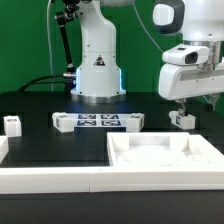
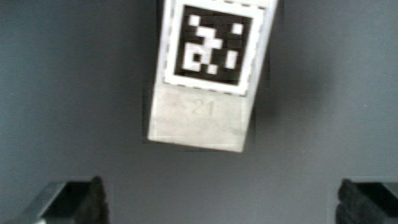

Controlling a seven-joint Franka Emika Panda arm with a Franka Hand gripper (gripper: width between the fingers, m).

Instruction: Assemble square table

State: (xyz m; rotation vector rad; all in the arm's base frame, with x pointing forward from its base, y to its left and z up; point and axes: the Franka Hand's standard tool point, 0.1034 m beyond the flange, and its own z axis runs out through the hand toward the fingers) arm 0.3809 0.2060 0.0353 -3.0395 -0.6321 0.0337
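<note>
The tool (image 1: 182,105) hangs wide open and empty over a short white plastic block leg (image 1: 181,120) that lies on the dark worktop (image 1: 30,100), just beyond the large white square tray-like tabletop (image 1: 165,155). The leg looks light, rigid and rather slick; I'd pinch it across its long flat sides, mid-length.

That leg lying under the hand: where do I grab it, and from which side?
Come straight down and close across the two long sides of the leg, near its middle. It lies flat as a long narrow block, slightly skewed, so the open hand probably needs a small turn to match.
</note>
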